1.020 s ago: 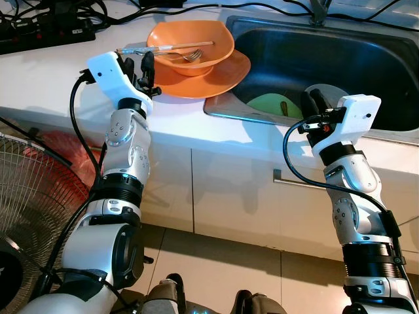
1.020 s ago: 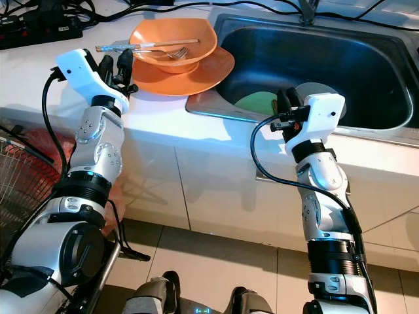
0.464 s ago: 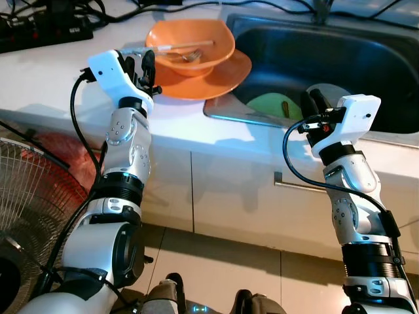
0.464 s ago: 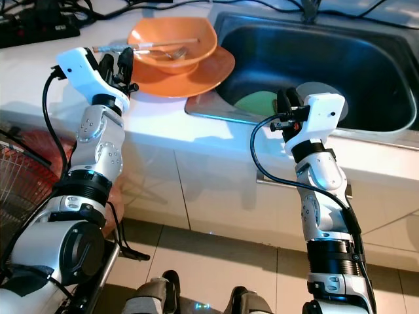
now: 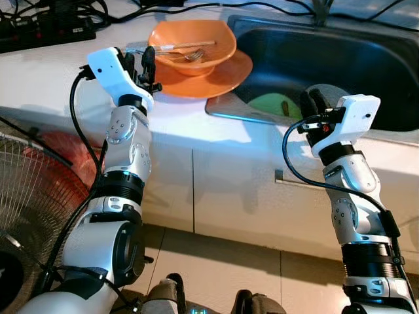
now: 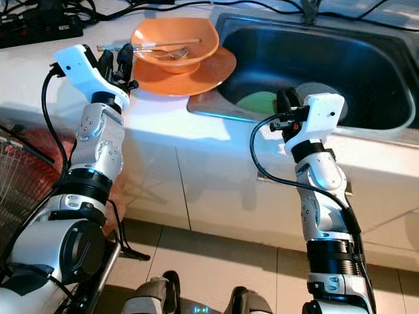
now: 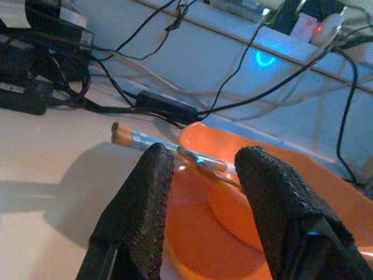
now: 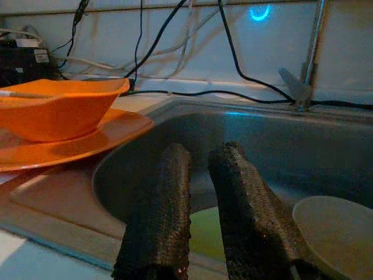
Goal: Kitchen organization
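An orange bowl (image 5: 191, 40) sits on an orange plate (image 5: 216, 75) on the white counter, just left of the steel sink (image 5: 366, 59). A fork (image 5: 190, 55) and a long thin utensil (image 5: 167, 47) lie across the bowl. My left gripper (image 5: 139, 64) is open at the plate's left rim, and the long utensil's handle (image 7: 140, 140) lies just beyond its fingertips. My right gripper (image 5: 312, 98) hovers at the sink's front edge, fingers slightly apart and holding nothing. In the sink lie a green plate (image 5: 272, 104) and a pale round dish (image 8: 338, 233).
A power strip with tangled cables (image 5: 39, 29) lines the back of the counter. A standing fan (image 5: 26, 196) and a red object (image 5: 55, 147) are at the lower left, by the cabinet. A cabinet handle (image 5: 294, 180) juts out below the sink, and the tap base (image 5: 319, 10) stands behind it.
My left gripper has crept a little up and closer to the bowl's left rim. The right arm has stayed put.
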You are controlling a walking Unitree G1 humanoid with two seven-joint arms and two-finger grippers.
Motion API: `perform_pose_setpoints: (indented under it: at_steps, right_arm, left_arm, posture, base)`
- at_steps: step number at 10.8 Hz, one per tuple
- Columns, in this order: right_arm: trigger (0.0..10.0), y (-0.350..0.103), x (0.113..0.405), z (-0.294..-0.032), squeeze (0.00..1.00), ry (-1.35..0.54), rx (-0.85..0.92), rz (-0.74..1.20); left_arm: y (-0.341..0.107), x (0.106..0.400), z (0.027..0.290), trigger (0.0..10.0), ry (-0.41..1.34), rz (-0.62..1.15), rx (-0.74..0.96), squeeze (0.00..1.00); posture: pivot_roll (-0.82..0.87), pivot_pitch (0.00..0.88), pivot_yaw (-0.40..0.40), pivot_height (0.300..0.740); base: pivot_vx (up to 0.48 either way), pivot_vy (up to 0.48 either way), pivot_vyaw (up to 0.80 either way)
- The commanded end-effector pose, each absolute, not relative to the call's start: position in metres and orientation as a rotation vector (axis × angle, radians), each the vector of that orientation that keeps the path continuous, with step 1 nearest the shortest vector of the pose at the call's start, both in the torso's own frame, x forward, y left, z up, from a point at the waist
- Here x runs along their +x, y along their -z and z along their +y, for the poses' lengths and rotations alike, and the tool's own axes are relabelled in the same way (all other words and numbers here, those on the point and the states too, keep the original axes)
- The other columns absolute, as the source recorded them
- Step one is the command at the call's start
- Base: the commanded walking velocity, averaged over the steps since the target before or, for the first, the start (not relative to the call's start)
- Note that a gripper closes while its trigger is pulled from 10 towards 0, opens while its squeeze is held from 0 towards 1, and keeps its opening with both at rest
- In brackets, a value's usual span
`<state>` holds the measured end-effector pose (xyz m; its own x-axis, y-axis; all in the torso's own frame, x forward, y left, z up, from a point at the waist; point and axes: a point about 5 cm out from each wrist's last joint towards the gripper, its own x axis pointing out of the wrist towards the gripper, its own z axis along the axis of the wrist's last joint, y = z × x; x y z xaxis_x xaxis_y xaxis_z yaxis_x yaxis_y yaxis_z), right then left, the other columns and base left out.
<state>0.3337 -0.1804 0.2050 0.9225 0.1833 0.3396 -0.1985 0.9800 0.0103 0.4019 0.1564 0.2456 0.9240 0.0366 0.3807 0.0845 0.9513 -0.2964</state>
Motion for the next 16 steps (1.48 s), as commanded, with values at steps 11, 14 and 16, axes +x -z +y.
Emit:
perform_pose_setpoints:
  at_steps: [11, 14, 16]
  right_arm:
    - [10.0, -0.2039, 0.3333, -0.1811, 0.0, -0.195, 0.048, -0.343]
    - [10.0, -0.2038, 0.3331, -0.181, 0.0, -0.196, 0.05, -0.345]
    - [10.0, -0.2039, 0.333, -0.1808, 0.0, -0.195, 0.051, -0.344]
  left_arm:
    - [-0.2464, 0.4023, 0.1565, 10.0, 0.025, -0.399, -0.314, 0.0]
    - [-0.2472, 0.4017, 0.1535, 10.0, 0.034, -0.405, -0.315, 0.0]
    - [-0.2491, 0.4, 0.1511, 10.0, 0.047, -0.428, -0.322, 0.0]
  posture:
    - [-0.01, 0.178, -0.025, 0.74]
    - [-0.01, 0.178, -0.025, 0.74]
    - [-0.01, 0.182, -0.025, 0.74]
  base:
    - [0.122, 0.0, 0.0]
    - [0.28, 0.0, 0.0]
    - [0.0, 0.0, 0.0]
